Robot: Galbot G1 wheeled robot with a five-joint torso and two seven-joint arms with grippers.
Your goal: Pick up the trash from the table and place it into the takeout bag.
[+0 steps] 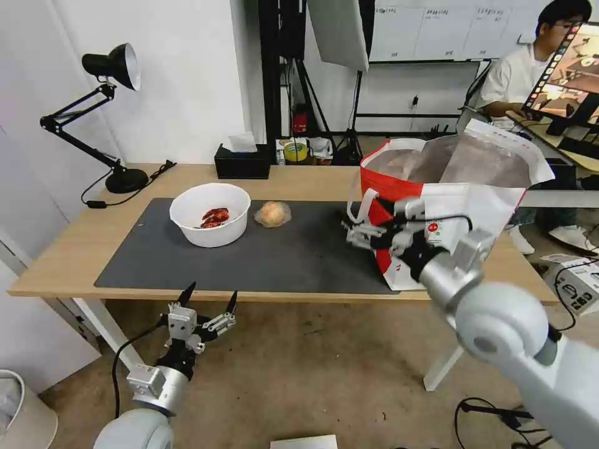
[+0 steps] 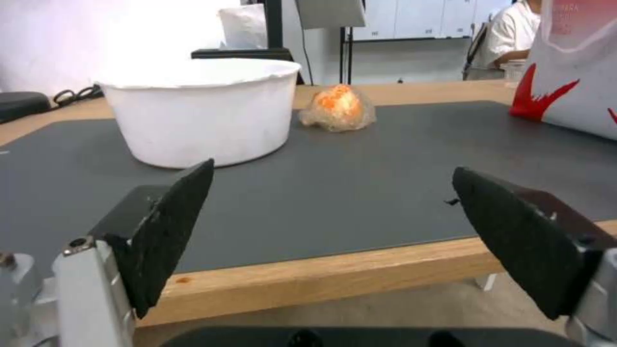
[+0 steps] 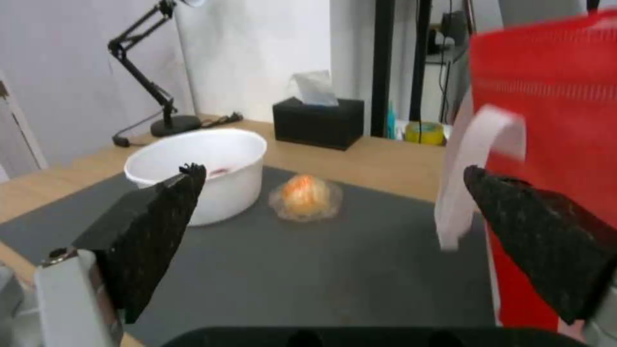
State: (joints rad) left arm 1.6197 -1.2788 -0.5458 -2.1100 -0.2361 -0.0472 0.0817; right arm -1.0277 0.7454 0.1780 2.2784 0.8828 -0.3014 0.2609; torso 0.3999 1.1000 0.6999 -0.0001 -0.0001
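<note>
Two open grippers: the right gripper [image 1: 359, 234] is hovering wide beside the foil-lined bag [image 1: 449, 187]; the left gripper [image 1: 209, 298] is waiting in front of the wooden table [image 1: 62, 255], facing a round white bowl [image 1: 210, 214] and wrapped lump [image 1: 272, 214].

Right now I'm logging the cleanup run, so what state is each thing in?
White bowl: upright on the dark grey mat, red scraps inside.
Clear-wrapped lump: lying on the mat beside the bowl, wrapped.
Takeout bag: standing on the table, mouth open.
Black tissue box: a tissue sticking out.
Left gripper: open, empty, in front of the table's near edge.
Right gripper: open, empty, by the bag's white handle.
</note>
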